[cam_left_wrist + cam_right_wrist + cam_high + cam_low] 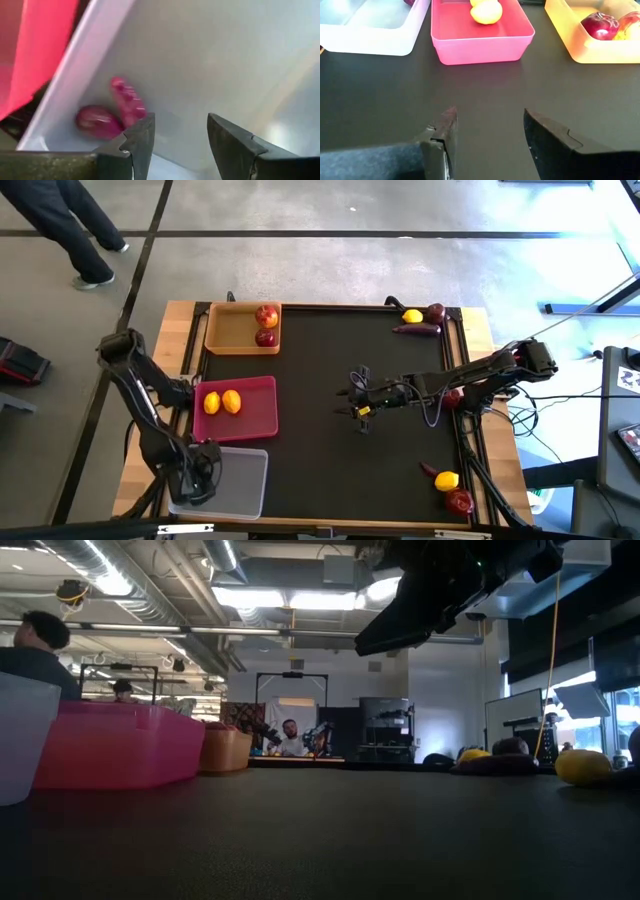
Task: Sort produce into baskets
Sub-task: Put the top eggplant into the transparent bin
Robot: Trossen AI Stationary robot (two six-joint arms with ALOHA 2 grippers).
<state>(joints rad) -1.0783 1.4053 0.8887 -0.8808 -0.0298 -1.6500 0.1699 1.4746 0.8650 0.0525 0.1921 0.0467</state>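
Dark fingers of the left gripper (180,137) fill the foreground of the left wrist view, parted with nothing between them; beyond them one slim dark-purple root and one plump, rounded piece lie against the wall of the translucent greyish-white plastic tray (245,480); that gripper hangs over this tray's left end in the high view.

Sorted so far: two round dark-red apples (266,325) in the tan wood-coloured tray (225,330); two oval yellow lemons (222,402) in the magenta-pink tray (262,412).

Unsorted produce lies in two clusters, with red produce between them under the right arm, along the right edge of the black mat (320,380): a far-corner group of lemon, apple and root (420,320); a near-corner group of root, lemon and apple (448,485).

Right gripper (360,408) hovers over mid-mat, fingers apart and empty, pointing toward the trays. Both clusters sit behind it, toward its own base; the right arm is judged far nearer than the left. The far-corner root's long axis runs across the table, so the jaws would need to straddle its narrow width.
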